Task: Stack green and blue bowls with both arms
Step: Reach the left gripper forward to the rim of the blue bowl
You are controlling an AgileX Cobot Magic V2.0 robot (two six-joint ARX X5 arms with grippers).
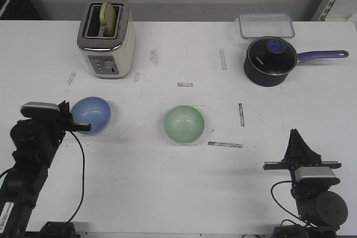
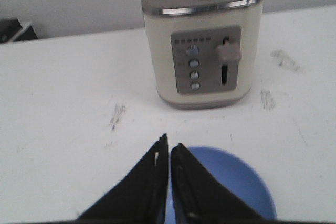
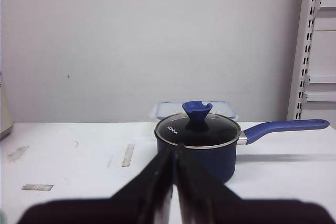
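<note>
Right claw [image 3: 174, 153]: both fingers pressed together, tips meeting, nothing between them. Just past the tips, a dark blue saucepan [image 3: 202, 153] stands on the white tabletop [image 3: 79, 171]; glass lid, blue knob, long blue handle reaching sideways. Clear plastic container [image 3: 220, 109] behind it. Grey tape strips on the tabletop. Metal shelving upright [image 3: 303, 45] against the wall.

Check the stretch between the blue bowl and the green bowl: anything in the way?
Nothing. In the front view only bare white table lies between the blue bowl and the green bowl.
</note>
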